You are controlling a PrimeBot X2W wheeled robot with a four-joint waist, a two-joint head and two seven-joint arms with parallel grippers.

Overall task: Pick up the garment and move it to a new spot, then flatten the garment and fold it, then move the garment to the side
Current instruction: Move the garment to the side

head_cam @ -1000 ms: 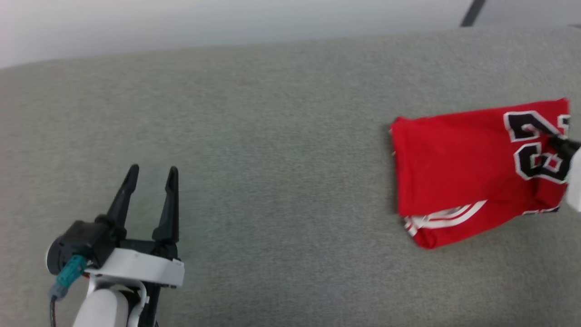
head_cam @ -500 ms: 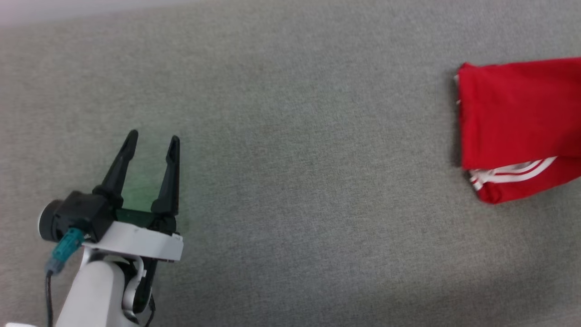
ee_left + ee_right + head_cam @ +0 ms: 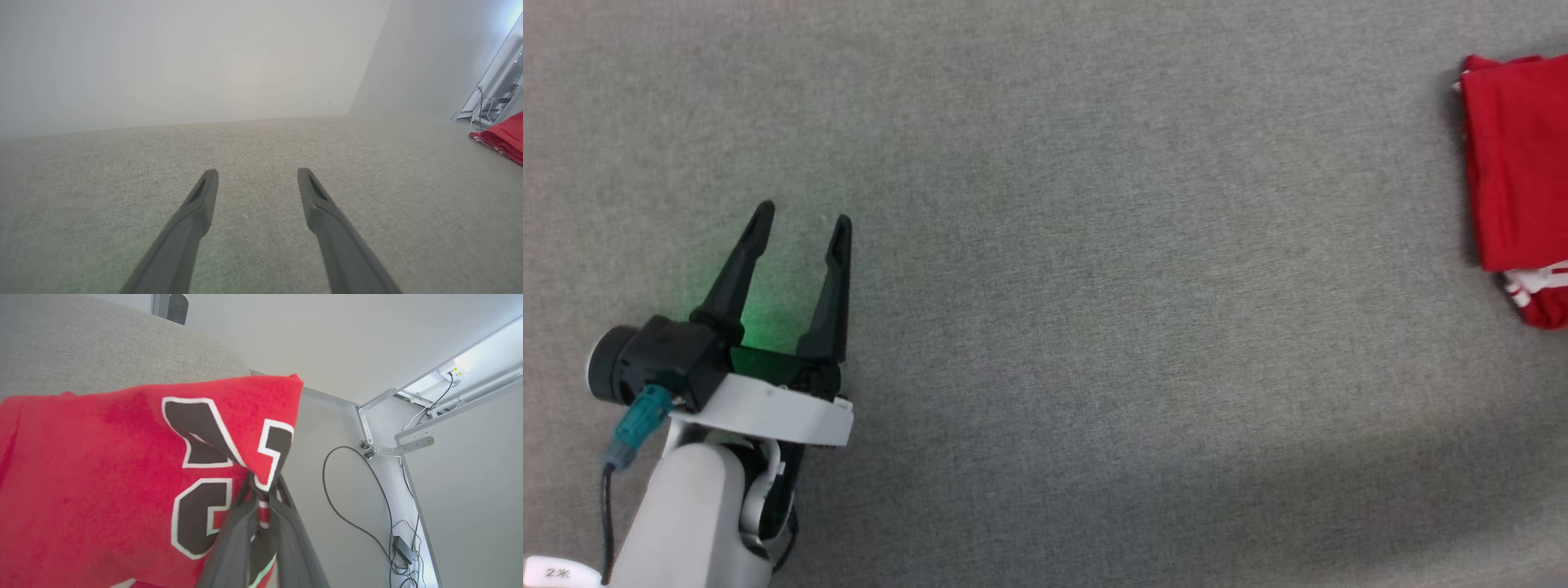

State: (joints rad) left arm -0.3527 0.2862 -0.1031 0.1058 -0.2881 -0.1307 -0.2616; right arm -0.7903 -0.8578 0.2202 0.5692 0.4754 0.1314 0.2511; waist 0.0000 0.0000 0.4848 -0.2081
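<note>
Two claws are over the grey desk. Closest is the left claw. Its two dark fingers are wide apart, with nothing between them. It is well apart from the garment, off to the garment's left. A green glow shines on the desk under it. A small white tag shows low down by that arm, but its writing is too tiny to read.

Farther off, the garment rests folded on the desk. It is bright red, with white stripes along one edge. It has big black numbers with white outlines. The cloth is bunched there, so I cannot read them for sure. The right claw is pinched tight on the garment's edge, right at the numbers. Beyond the garment, a black cable curls on the pale floor.
</note>
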